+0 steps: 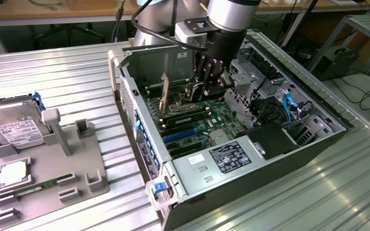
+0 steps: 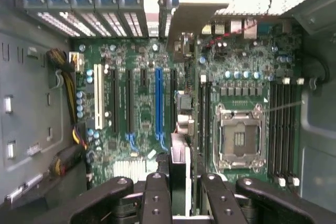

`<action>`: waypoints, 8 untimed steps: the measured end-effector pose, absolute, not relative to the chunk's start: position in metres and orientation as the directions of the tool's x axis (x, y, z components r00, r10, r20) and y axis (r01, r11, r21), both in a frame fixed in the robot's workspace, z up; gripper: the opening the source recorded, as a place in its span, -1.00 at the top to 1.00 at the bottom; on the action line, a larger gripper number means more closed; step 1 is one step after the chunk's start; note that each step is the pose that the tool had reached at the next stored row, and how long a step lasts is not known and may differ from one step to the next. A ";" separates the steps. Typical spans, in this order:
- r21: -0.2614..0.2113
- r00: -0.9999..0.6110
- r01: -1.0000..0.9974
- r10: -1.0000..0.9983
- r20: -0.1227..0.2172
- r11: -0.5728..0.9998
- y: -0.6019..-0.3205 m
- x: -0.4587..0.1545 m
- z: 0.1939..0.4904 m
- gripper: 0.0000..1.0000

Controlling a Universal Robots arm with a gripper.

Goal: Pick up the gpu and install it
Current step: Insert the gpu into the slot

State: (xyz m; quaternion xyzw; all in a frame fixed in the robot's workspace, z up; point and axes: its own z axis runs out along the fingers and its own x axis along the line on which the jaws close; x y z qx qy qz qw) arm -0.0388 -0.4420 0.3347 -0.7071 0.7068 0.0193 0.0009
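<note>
Gpu (image 2: 180,156) edge-on, clamped between hand (image 2: 178,192) fingers

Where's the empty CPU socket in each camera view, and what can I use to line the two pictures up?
Exterior view: the CPU socket is a silver patch near the middle of the open computer case.
Wrist view: the socket is a square silver frame beside the memory slots.
Shared landmark: the blue expansion slot.

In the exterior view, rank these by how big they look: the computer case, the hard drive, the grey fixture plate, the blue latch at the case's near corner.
Largest to smallest as seen:
1. computer case
2. grey fixture plate
3. hard drive
4. blue latch
</note>
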 end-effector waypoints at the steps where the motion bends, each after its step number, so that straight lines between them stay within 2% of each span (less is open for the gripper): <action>1: 0.026 0.000 -1.000 -1.000 -0.028 -0.001 -0.442 -0.040 0.335 0.45; 8: 0.028 0.000 -1.000 -1.000 -0.028 -0.001 -0.443 -0.043 0.326 0.45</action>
